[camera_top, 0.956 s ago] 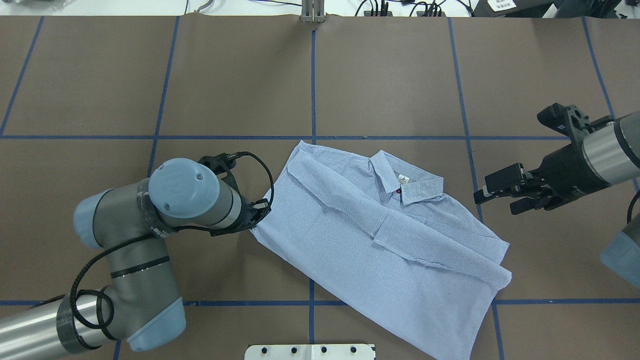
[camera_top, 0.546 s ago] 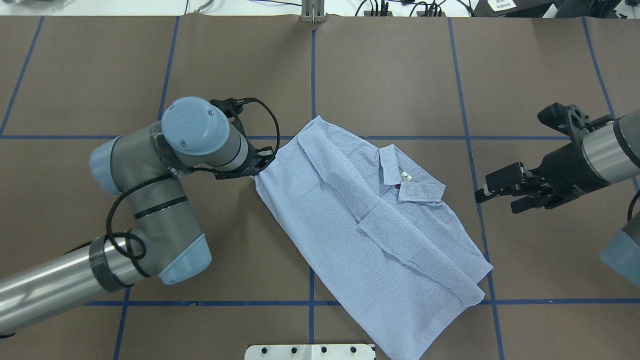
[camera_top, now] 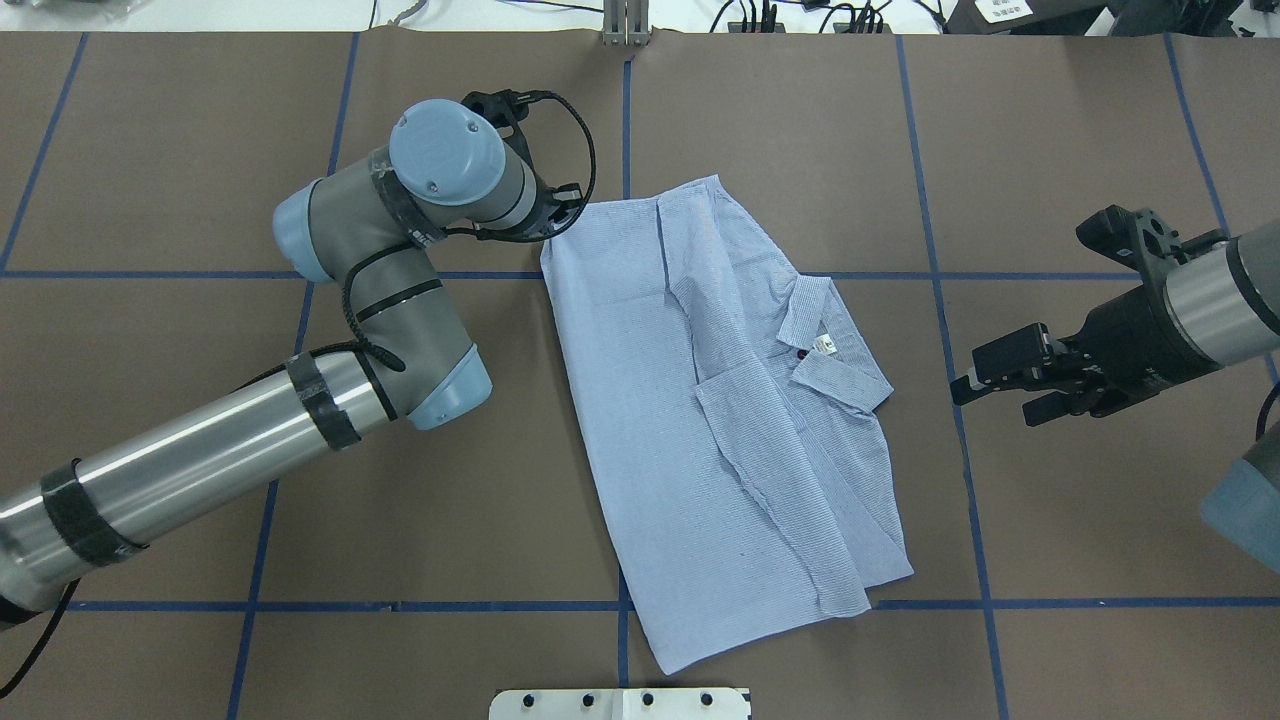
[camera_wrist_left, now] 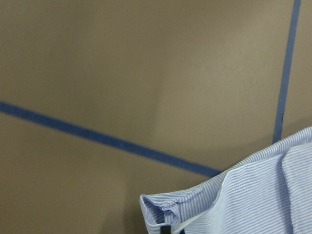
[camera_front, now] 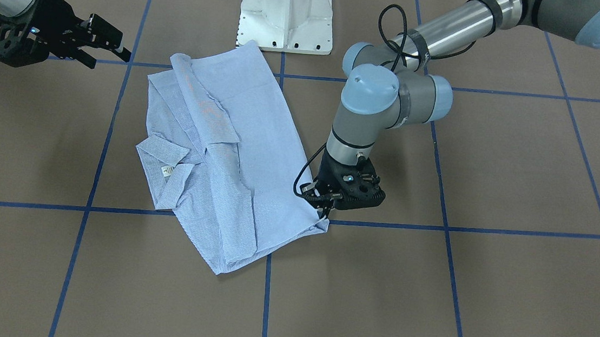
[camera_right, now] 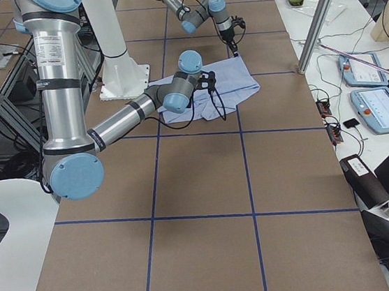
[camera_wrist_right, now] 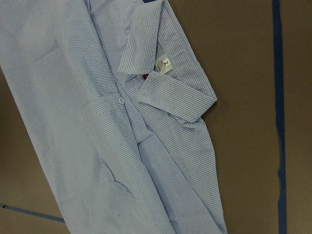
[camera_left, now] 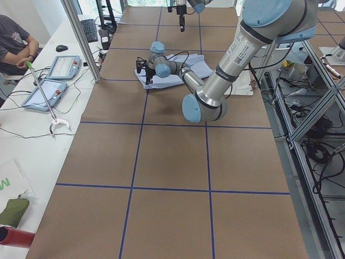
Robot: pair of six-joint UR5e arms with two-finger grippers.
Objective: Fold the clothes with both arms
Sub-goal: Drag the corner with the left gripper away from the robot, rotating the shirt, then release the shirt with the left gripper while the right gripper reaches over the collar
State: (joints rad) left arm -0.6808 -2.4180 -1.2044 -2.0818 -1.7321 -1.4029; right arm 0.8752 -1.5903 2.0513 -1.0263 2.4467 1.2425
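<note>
The light-blue striped shirt (camera_top: pixel 720 420) lies partly folded on the brown table, collar and white neck label (camera_top: pixel 824 346) facing up. It also shows in the front view (camera_front: pixel 225 151) and in the right wrist view (camera_wrist_right: pixel 97 122). My left gripper (camera_top: pixel 553 222) is shut on the shirt's far-left corner a little above the table, which also shows in the front view (camera_front: pixel 323 212). The left wrist view shows that bunched corner (camera_wrist_left: pixel 219 195) held at the frame's bottom edge. My right gripper (camera_top: pixel 992 398) is open and empty. It hovers to the right of the collar, apart from the cloth.
The white pedestal base (camera_front: pixel 286 10) stands at the table's near edge, beside the shirt's hem. Blue tape lines (camera_top: pixel 625 130) cross the brown table cover. An operator (camera_left: pixel 13 43) and tablets (camera_left: pixel 62 67) are at a side bench past the table's far edge.
My left gripper has dragged the shirt's corner away from the robot, toward the far side. The shirt has swung round and now lies more lengthwise. The right arm has not moved.
</note>
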